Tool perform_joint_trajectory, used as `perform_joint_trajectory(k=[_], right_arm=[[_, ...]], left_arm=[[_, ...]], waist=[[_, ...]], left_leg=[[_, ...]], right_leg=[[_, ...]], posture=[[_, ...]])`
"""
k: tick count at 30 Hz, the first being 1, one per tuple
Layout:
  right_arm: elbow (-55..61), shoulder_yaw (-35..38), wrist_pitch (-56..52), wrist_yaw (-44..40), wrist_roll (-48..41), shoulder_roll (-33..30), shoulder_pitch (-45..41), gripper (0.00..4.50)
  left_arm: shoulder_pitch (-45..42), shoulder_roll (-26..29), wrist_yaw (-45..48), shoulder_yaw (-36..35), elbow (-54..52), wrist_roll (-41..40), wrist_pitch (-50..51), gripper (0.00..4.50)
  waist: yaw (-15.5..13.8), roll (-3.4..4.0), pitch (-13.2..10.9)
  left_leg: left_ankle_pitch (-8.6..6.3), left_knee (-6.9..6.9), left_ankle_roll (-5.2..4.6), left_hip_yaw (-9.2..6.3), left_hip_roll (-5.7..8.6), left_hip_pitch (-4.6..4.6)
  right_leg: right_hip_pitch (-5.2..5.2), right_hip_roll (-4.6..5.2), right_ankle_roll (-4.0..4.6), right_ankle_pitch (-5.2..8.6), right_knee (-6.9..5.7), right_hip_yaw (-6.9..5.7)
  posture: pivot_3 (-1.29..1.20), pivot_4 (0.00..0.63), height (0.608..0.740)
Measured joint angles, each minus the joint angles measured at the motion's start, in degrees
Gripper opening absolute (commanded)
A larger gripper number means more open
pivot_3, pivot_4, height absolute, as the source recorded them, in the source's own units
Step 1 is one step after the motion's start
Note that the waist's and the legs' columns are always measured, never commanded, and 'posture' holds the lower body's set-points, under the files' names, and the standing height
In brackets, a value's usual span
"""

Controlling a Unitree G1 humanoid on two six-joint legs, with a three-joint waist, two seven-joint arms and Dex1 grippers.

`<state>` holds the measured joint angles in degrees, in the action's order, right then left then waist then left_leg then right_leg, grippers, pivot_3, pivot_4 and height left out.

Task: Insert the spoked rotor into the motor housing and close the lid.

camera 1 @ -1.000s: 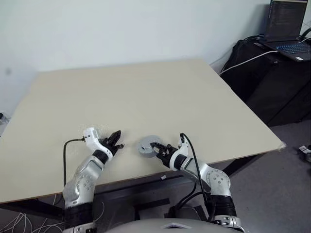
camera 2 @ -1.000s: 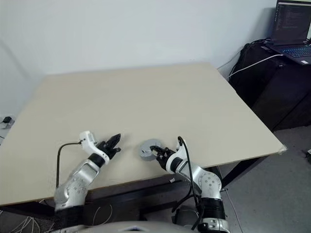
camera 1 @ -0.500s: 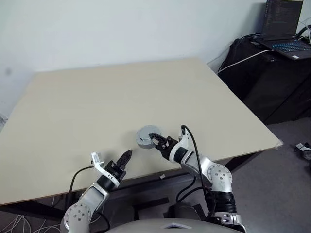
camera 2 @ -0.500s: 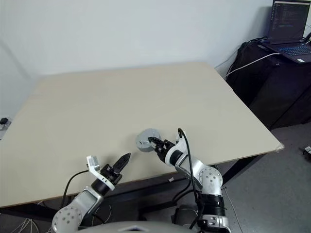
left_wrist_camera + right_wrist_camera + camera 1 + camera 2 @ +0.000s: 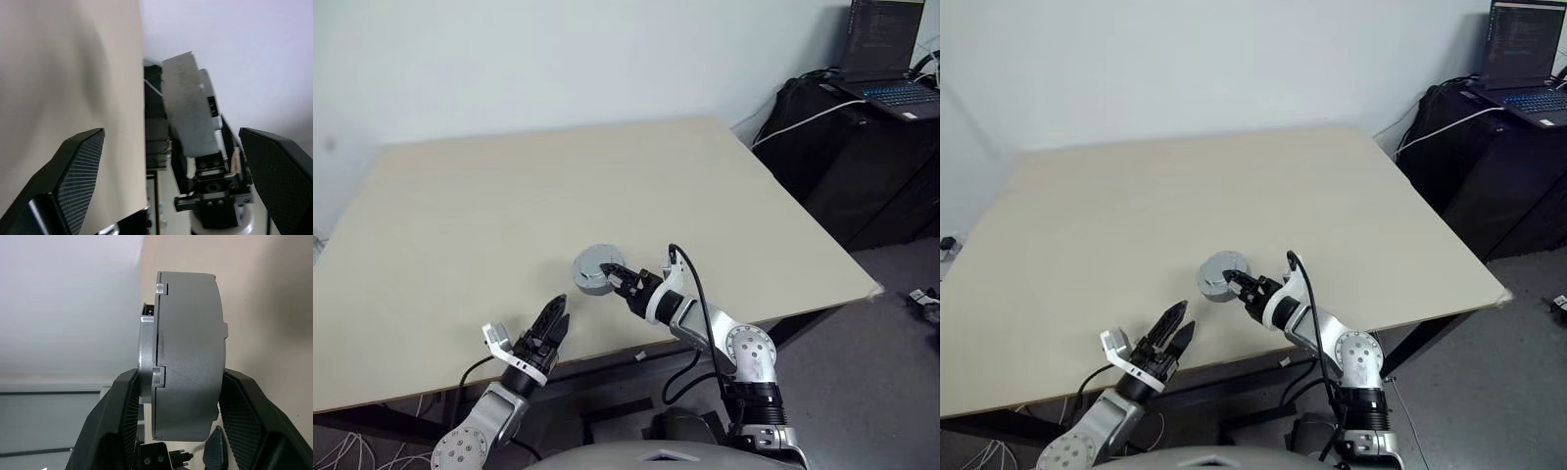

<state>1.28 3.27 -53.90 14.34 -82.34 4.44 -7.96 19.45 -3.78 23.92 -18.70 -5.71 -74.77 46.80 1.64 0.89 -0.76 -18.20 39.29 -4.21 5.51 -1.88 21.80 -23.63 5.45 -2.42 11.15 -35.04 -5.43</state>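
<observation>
The motor housing [image 5: 593, 269], lid on, now lifted off the table [image 5: 460, 215] in the right gripper [image 5: 615, 276]; left gripper [image 5: 551, 328] has withdrawn, fingers newly spread — assembly seemingly complete.

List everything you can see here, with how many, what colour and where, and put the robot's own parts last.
table: one, beige, filling the middle of the scene.
motor assembly: one, silver-grey, round, lid on, held flat above the table's near part.
laptop: one, dark, screen lit, on the black stand far right.
black stand: one, right of the table.
white cable: one, trailing off the stand.
left claw: one, black fingers, open, empty, at the table's near edge.
right claw: one, black fingers, shut on the motor assembly.
</observation>
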Motion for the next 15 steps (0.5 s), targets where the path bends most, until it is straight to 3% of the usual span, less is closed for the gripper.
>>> perform_joint_trajectory(k=[15], right_arm=[[-0.5,-2.5,-5.5,-3.0,-0.1,-0.1,0.5,2.1]], left_arm=[[-0.4,0.1,1.1,1.0,4.9,-7.0,0.1,4.46]], waist=[[0.0,-0.05,0.0]], left_leg=[[0.0,0.01,0.0,0.0,0.0,0.0]], right_leg=[[0.0,0.0,0.01,0.0,0.0,0.0]], posture=[[0.0,0.0,0.74]])
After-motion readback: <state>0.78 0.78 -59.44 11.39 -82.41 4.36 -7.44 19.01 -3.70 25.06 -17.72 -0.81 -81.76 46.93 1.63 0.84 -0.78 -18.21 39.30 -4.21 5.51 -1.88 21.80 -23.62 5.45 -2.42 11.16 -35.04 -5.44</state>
